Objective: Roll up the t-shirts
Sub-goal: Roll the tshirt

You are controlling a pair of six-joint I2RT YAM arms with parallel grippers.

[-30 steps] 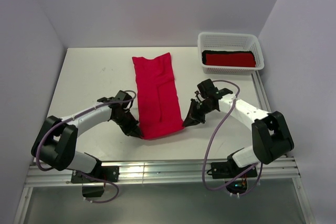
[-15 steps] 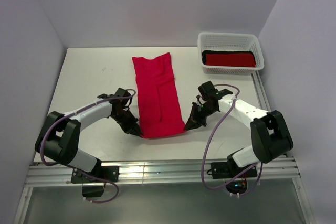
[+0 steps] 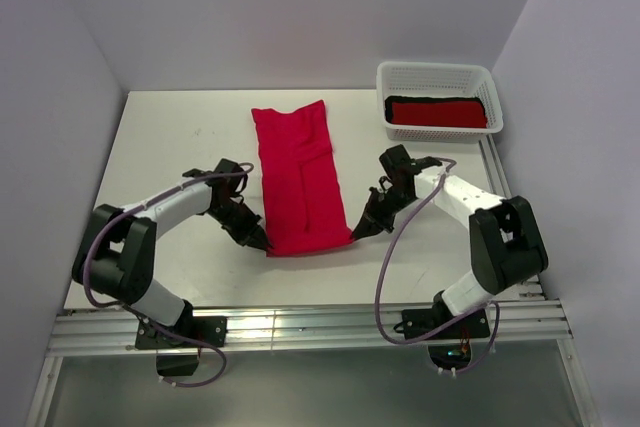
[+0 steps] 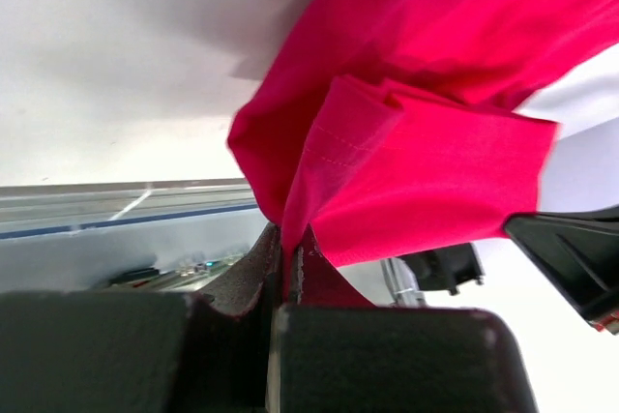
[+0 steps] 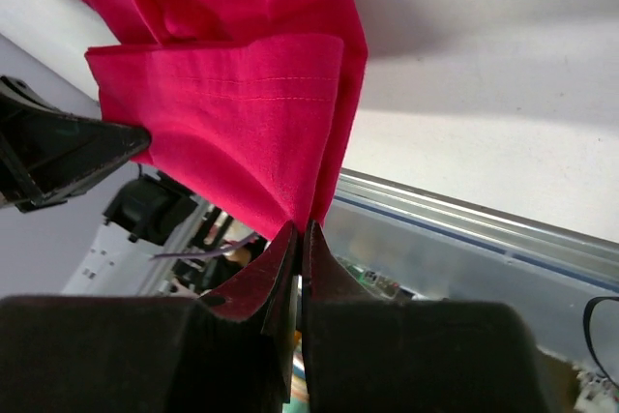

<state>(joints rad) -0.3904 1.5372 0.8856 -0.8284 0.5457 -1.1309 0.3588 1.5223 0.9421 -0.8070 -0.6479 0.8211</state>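
Top external view, from nine o'clock across to three: we see the left gripper (image 3: 262, 242) clenched on the near-left corner of the crimson t-shirt (image 3: 298, 172). The shirt lies mid-table as a long folded strip. The right gripper (image 3: 358, 235) pinches the near-right corner (both wrist views show cloth between shut jaws). At two o'clock, the basket (image 3: 436, 69) holds a red rolled bundle (image 3: 437, 114) over a black one (image 3: 389, 110). We judge this shirt's roll barely begun, with nearly the whole strip left.
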